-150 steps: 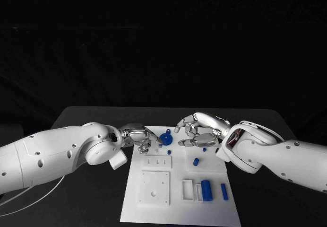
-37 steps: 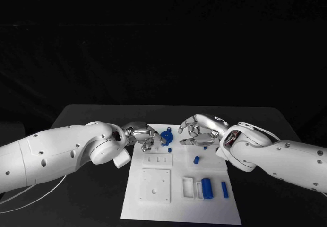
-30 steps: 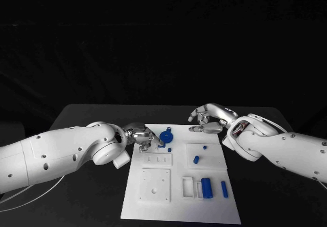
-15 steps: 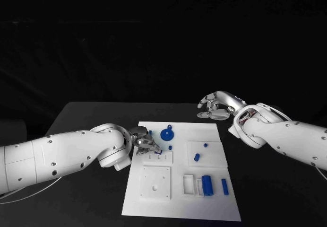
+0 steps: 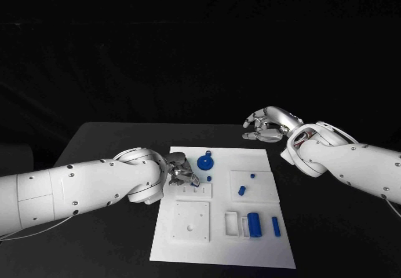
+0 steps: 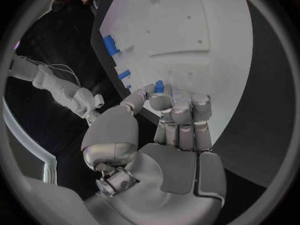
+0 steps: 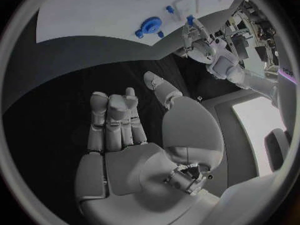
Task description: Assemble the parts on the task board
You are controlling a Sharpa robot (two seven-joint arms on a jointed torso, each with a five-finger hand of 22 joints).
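The left hand (image 5: pixel 179 172) seems to pinch a small blue part (image 6: pixel 159 86) over the task board (image 5: pixel 219 255) at centre frame; tilted, it could jam or drop. The right hand (image 5: pixel 269 124), upper right, holds nothing, fingers loosely apart.

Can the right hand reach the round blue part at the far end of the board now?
Probably yes. The right hand hovers off the task board, fingers curled and holding nothing, and nothing stands between it and the round blue part. The left hand works beside that part, so space is tight.
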